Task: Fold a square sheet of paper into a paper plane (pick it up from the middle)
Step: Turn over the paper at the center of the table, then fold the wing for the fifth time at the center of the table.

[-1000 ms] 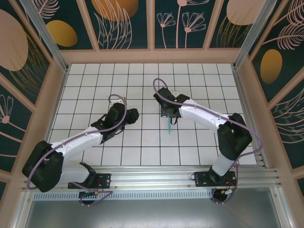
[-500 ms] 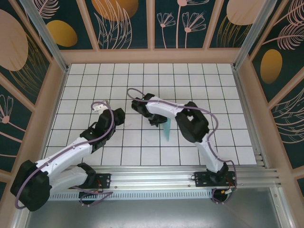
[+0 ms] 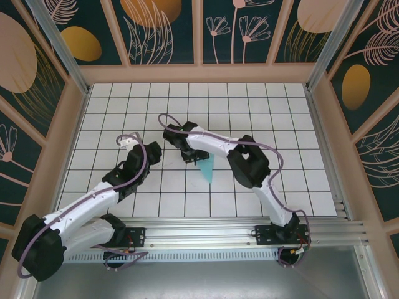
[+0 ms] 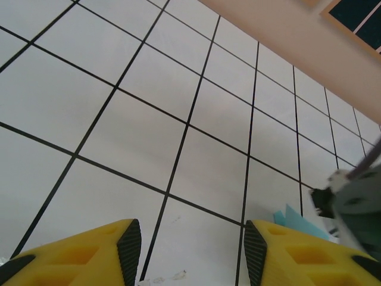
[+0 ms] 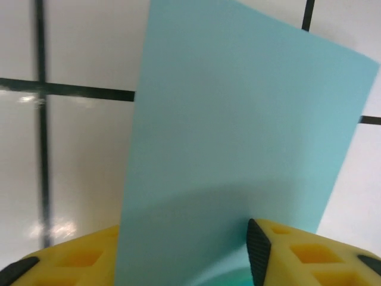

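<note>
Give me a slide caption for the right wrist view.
Light cyan paper sheet between the right gripper's parted yellow fingers, seen against the white black-gridded table.

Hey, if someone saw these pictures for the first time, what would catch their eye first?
Most likely the cyan paper, a pointed sliver near the middle of the white gridded table. It lies right at the right gripper, whose yellow fingers stand apart on either side of it in the wrist view. Next comes the left gripper, open over bare tiles beside it.
</note>
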{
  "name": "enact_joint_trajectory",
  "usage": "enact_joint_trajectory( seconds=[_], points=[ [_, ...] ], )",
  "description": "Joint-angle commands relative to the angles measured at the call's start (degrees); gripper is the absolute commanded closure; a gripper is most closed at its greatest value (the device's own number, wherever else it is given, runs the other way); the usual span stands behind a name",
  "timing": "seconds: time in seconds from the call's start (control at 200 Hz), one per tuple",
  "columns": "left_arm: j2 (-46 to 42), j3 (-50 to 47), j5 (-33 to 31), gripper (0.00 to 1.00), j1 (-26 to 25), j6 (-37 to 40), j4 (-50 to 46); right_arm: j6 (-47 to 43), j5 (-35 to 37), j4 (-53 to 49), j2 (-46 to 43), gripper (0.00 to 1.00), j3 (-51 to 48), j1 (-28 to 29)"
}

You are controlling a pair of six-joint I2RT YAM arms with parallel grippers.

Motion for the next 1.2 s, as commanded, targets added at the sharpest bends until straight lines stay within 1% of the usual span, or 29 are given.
enact_joint_trajectory(
  seconds=[0.0,0.055,0.09,0.115,0.15,0.185,0.23,0.265,0.335,0.395,0.435,0.47,0.5,0.53,0.56,0.586,0.616,0.671,0.711,0.771,0.931,1.016,1.071,1.191],
  points=[
    [0.9,0.1,2.4,0.47,0.6,1.7,0.9,-1.1,-3.5,12.4,-13.4,0.39,-7.5,0.5],
    [1.3,0.4,3.0,0.47,0.5,2.0,1.5,-1.8,-4.9,18.6,-19.3,0.33,-13.2,0.5],
    [1.6,0.6,3.4,0.46,0.5,2.3,1.9,-1.8,-4.8,21.4,-22.6,0.32,-16.3,0.3],
    [1.9,0.7,3.9,0.45,0.5,2.6,2.2,-1.7,-3.7,23.4,-24.8,0.31,-18.5,0.3],
    [2.4,0.9,4.4,0.41,0.6,2.9,2.5,-1.4,-1.6,25.5,-28.3,0.31,-21.4,0.3],
    [2.8,1.1,4.8,0.40,0.5,2.9,2.7,-1.0,0.1,27.4,-31.6,0.29,-24.8,0.2],
    [3.4,1.4,5.3,0.39,0.5,3.4,2.9,-0.5,0.5,30.3,-35.7,0.29,-29.1,-0.9],
    [3.9,1.4,6.0,0.37,0.5,3.8,3.5,-0.5,-0.2,33.1,-38.9,0.30,-32.5,-1.9],
    [5.0,1.4,7.0,0.30,0.5,4.1,4.1,-0.9,-1.4,41.8,-45.4,0.32,-41.2,-3.5],
    [5.7,1.4,7.2,0.26,0.5,4.1,4.3,-3.7,-6.3,52.3,-50.6,0.34,-50.4,-5.3],
    [6.0,1.4,7.8,0.22,0.5,4.3,4.7,-5.3,-10.3,58.1,-53.4,0.40,-56.2,-6.6],
    [6.4,1.1,9.0,0.20,0.5,4.9,5.9,-3.6,-12.5,58.7,-54.6,0.50,-58.8,-8.5],
    [6.8,0.8,11.0,0.19,0.5,5.7,7.5,-1.5,-16.3,58.4,-54.9,0.57,-60.1,-11.2],
    [7.4,0.7,12.5,0.15,0.5,5.9,8.5,-0.9,-23.5,60.7,-55.0,0.63,-62.3,-13.8],
    [8.1,0.7,13.7,0.12,0.5,5.7,8.8,-0.7,-30.9,65.5,-55.0,0.64,-65.4,-16.0],
    [8.7,0.9,14.5,0.10,0.6,5.3,9.0,-0.2,-35.8,69.2,-54.8,0.65,-67.6,-17.1],
    [9.4,1.1,15.7,0.07,0.6,5.1,9.3,0.9,-38.8,72.0,-54.4,0.69,-69.4,-17.8],
    [10.5,1.0,18.1,0.02,0.6,4.7,10.7,1.7,-39.9,73.5,-53.0,0.73,-70.5,-17.7],
    [11.3,0.8,19.5,0.02,0.6,4.3,11.6,1.6,-40.6,73.5,-51.6,0.74,-70.6,-17.7],
    [12.7,0.8,21.3,0.01,0.6,4.2,12.6,1.4,-41.5,72.7,-49.5,0.78,-70.0,-17.9],
    [15.8,1.1,25.4,0.01,0.6,3.4,14.6,1.5,-42.4,74.8,-48.0,0.77,-70.8,-17.9],
    [17.3,1.4,27.3,0.01,0.6,2.6,15.7,1.0,-45.3,76.6,-46.4,0.77,-70.3,-17.8],
    [18.0,1.6,27.9,0.01,0.7,1.8,16.4,0.7,-48.0,77.3,-44.7,0.78,-69.6,-17.7],
    [19.4,2.1,28.7,0.02,0.7,0.9,17.1,-0.3,-48.8,75.6,-40.9,0.77,-67.4,-17.7]
  ],
)
